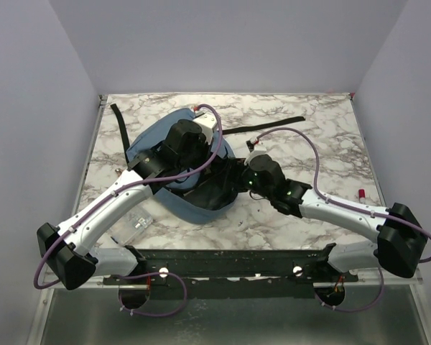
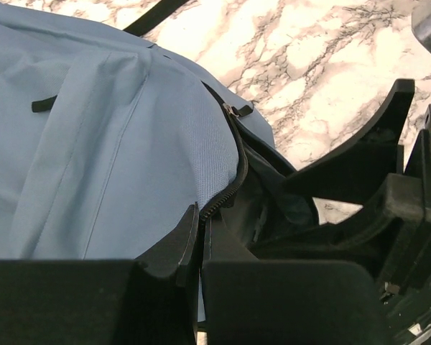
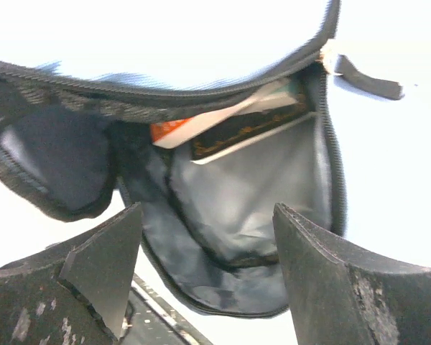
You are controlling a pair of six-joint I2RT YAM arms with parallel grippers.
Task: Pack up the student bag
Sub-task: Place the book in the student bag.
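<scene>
The student bag [image 1: 145, 144] is a dusty-blue backpack lying left of the table's middle, its zip mouth facing right. My left gripper [image 1: 205, 154] is on top of it. In the left wrist view the left gripper [image 2: 200, 215] is shut on the bag's [image 2: 93, 144] upper zip edge, holding the flap up. My right gripper [image 1: 238, 176] is at the mouth. In the right wrist view the right gripper [image 3: 207, 212] is open and holds nothing, in front of the grey lining [image 3: 251, 187]. Inside lie an orange-and-white book [image 3: 194, 128] and a dark book [image 3: 251, 129].
A black strap [image 1: 273, 123] trails right from the bag and another [image 1: 121, 118] runs to the back left. A clear plastic case [image 1: 135, 226] lies near the front left edge. A small red-capped item [image 1: 360, 192] sits at the right.
</scene>
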